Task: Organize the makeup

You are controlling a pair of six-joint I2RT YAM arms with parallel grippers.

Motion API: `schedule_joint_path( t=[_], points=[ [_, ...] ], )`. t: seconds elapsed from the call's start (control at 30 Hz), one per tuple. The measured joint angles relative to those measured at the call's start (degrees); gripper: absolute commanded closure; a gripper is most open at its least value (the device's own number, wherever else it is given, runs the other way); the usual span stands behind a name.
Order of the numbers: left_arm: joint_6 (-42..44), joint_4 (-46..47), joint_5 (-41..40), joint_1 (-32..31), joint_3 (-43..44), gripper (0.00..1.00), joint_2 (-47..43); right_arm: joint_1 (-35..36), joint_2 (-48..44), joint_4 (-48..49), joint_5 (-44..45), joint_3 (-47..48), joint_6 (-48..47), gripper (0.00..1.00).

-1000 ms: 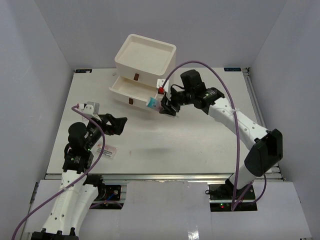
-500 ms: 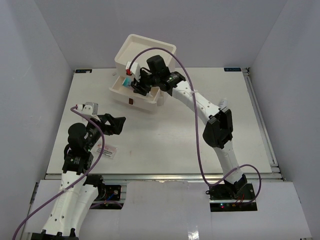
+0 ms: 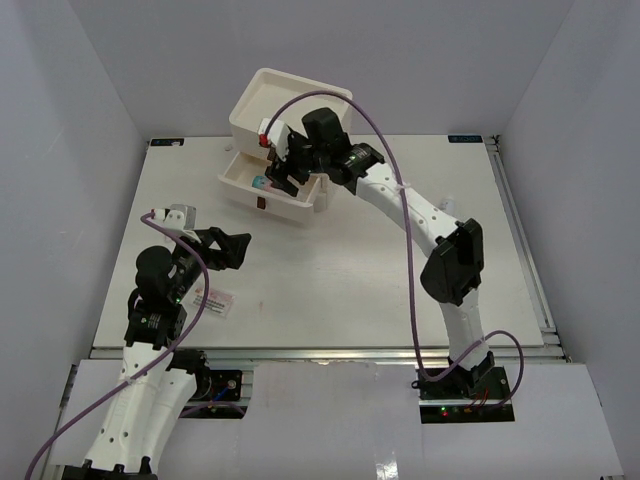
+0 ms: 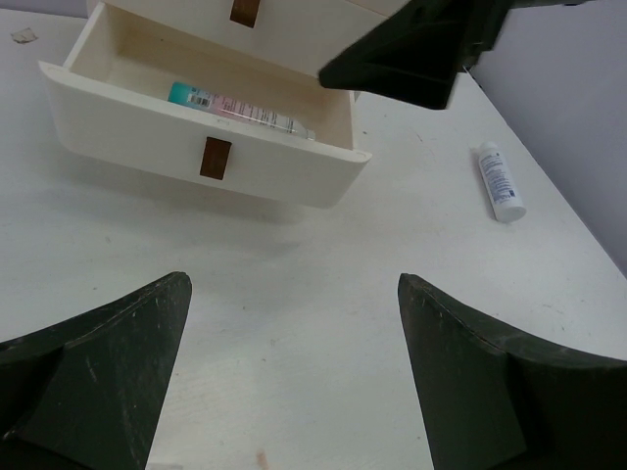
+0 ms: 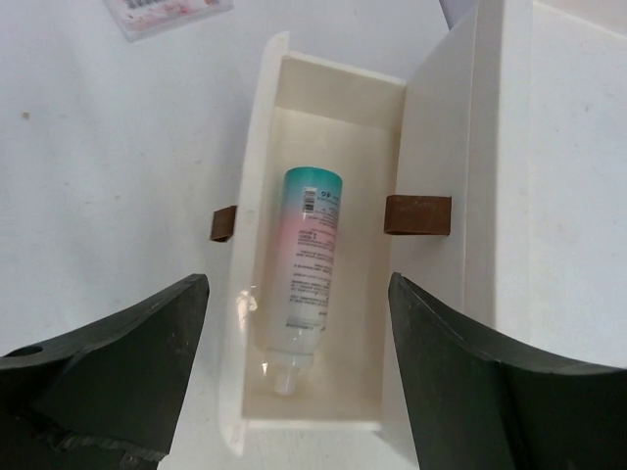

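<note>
R gripper (image 5: 296,282) spread wide, empty, above open drawer (image 5: 257,147) w/ teal-pink tube (image 5: 312,255) lying inside; L gripper (image 4: 294,284) also spread, empty

Teal-pink tube (image 5: 309,264) lies in open drawer (image 5: 343,88); white tube (image 4: 501,182), packet (image 3: 214,300) on table (image 3: 350,285).

white table (image 3: 340,280) | drawer chest (image 3: 262,105) far centre | white tube (image 4: 500,181) right | flat packet (image 3: 215,300) near left

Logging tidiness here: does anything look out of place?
Two items lie loose on the white table: a small white plastic tube with blue print and a flat white packet with red print. Only the teal-and-pink tube lies inside the open drawer of the cream chest.
</note>
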Motion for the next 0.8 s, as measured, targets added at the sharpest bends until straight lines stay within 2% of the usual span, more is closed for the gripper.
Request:
schedule_joint_path(
  t=[0.13,0.23,0.33,0.43,0.57,0.67,0.8],
  points=[
    [0.0,-0.1,0.0,0.0,0.0,0.02,-0.4,-1.2,-9.7,-1.6,-5.9,-7.6,1.3,0.21],
    [0.0,-0.1,0.2,0.0,0.0,0.02,-0.9,-5.1,-20.4,0.6,-13.1,-19.8,2.7,0.21],
    [0.0,0.1,0.6,0.0,0.0,0.02,-1.3,-14.9,-29.8,0.5,-19.7,-31.3,5.0,0.21],
    [0.0,0.1,1.2,0.0,0.0,0.02,-1.5,-26.9,-34.5,1.5,-21.2,-39.1,8.7,0.21],
    [-0.1,0.5,2.1,0.0,0.0,0.02,-1.5,-37.0,-36.5,2.2,-13.4,-49.5,15.9,0.15],
    [-0.2,0.6,2.6,0.0,0.0,0.02,-1.5,-38.3,-36.8,2.4,-1.8,-56.5,23.4,0.09],
    [-0.2,0.7,3.1,0.0,0.0,0.02,-1.5,-39.5,-36.5,3.2,11.4,-60.9,31.8,0.08]
  ],
)
